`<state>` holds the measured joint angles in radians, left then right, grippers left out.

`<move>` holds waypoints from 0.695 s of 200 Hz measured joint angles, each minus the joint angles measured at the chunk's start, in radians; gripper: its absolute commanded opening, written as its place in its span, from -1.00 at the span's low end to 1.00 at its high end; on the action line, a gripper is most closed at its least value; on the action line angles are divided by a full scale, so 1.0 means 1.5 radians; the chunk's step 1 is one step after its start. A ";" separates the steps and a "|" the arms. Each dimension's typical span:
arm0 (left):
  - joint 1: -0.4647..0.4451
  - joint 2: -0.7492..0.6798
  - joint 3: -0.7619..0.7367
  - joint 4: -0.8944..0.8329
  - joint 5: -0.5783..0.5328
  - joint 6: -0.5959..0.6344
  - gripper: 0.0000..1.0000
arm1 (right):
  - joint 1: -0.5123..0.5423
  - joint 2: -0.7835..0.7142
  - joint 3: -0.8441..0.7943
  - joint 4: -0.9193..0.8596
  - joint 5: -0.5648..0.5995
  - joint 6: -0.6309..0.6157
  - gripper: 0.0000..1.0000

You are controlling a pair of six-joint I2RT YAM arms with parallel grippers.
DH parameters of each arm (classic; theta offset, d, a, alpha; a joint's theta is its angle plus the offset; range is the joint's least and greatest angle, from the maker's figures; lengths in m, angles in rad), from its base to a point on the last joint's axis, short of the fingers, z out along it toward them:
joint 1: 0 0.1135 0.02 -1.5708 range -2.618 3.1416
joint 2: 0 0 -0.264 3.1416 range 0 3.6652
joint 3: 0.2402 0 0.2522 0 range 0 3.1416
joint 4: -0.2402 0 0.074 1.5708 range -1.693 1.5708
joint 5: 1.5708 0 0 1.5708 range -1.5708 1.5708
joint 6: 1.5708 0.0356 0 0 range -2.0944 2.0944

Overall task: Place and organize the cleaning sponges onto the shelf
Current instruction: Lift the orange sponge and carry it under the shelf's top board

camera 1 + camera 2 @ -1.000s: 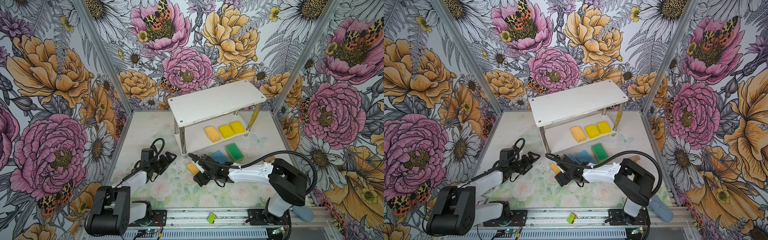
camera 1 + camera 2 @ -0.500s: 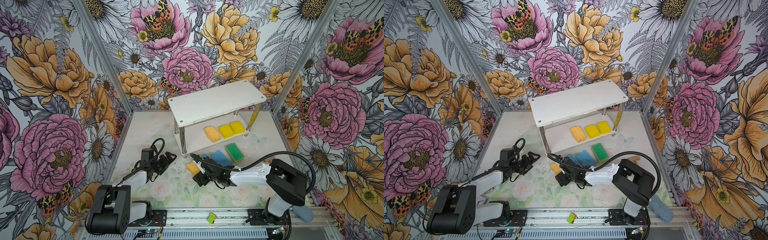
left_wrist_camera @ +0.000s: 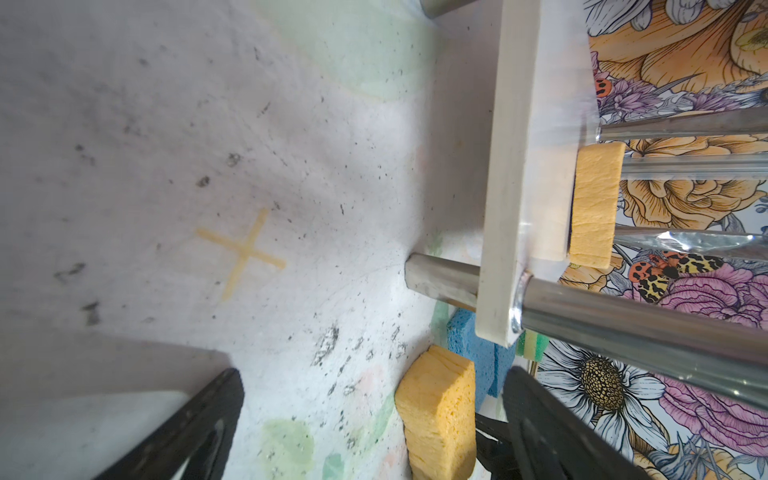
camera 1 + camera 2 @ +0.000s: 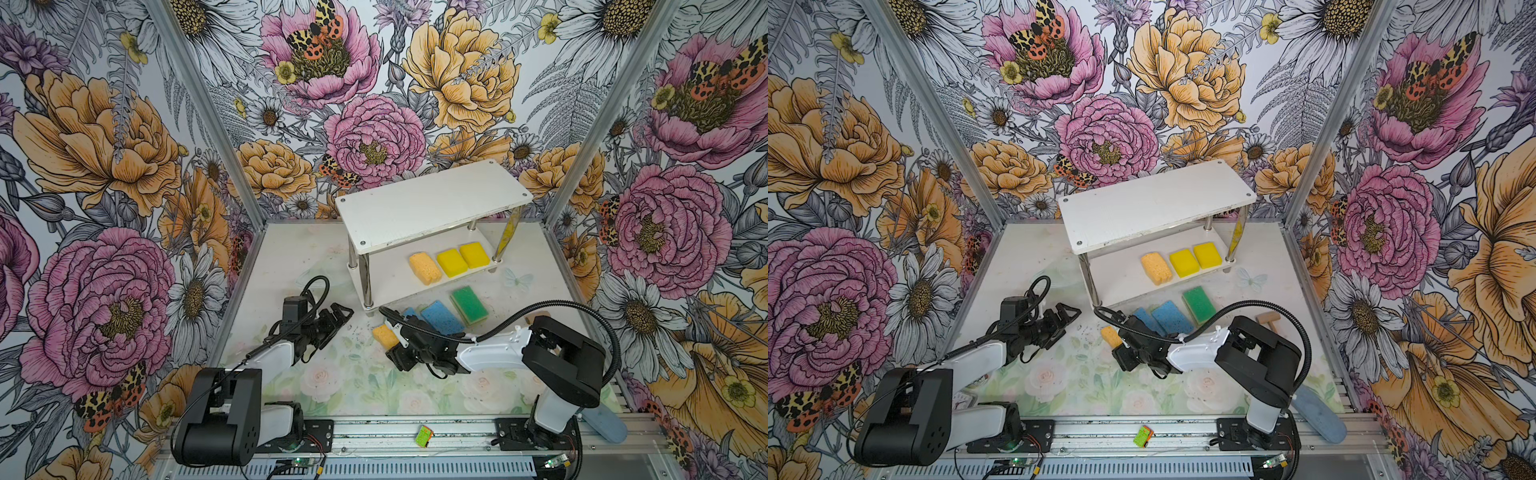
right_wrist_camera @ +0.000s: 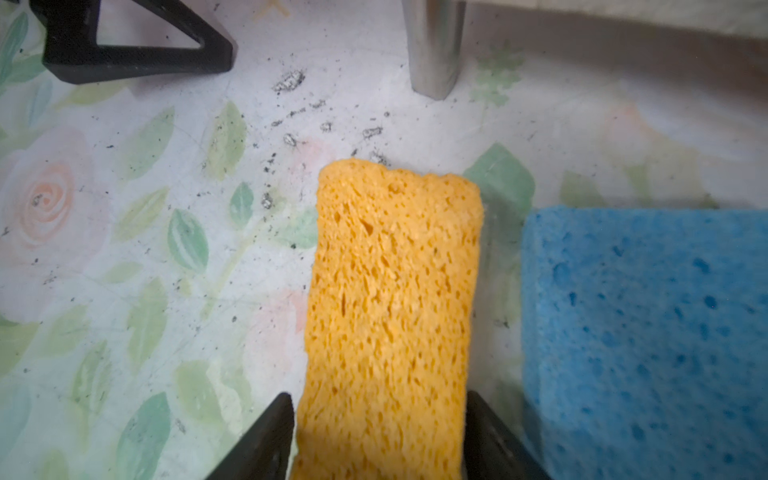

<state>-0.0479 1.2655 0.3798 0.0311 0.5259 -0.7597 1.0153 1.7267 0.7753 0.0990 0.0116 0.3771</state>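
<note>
The table (image 4: 361,386), a scuffed pale mat printed with roses, sits boxed in by flowered walls (image 4: 104,166), with bare room at the front. The right gripper (image 5: 378,419) has its jaws against both long sides of a porous orange sponge (image 5: 390,291) just in front of the white shelf (image 4: 432,208), beside a blue sponge (image 5: 644,332). The left gripper (image 4: 338,318) gapes wide, empty.

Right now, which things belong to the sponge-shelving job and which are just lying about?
Job: shelf; shelved orange sponge; two yellow sponges; orange sponge at the right gripper; two blue sponges; green sponge.
Lying about: mallet; pale blue object beside the rail; small green-orange item on the rail.
</note>
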 measured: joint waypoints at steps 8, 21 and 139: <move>0.000 0.000 0.000 0.000 0.000 0.000 0.98 | 0.000 0.000 0.000 0.000 0.001 0.001 0.13; 0.000 0.001 0.000 0.001 0.000 0.000 0.98 | 0.000 0.000 0.000 0.000 0.003 0.001 0.05; 0.000 0.001 0.000 0.001 0.000 0.000 0.98 | 0.000 -0.049 0.000 -0.019 0.001 -0.001 -0.54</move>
<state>-0.0483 1.2663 0.3798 0.0322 0.5259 -0.7597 1.0153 1.6539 0.7750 0.0711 0.0132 0.3763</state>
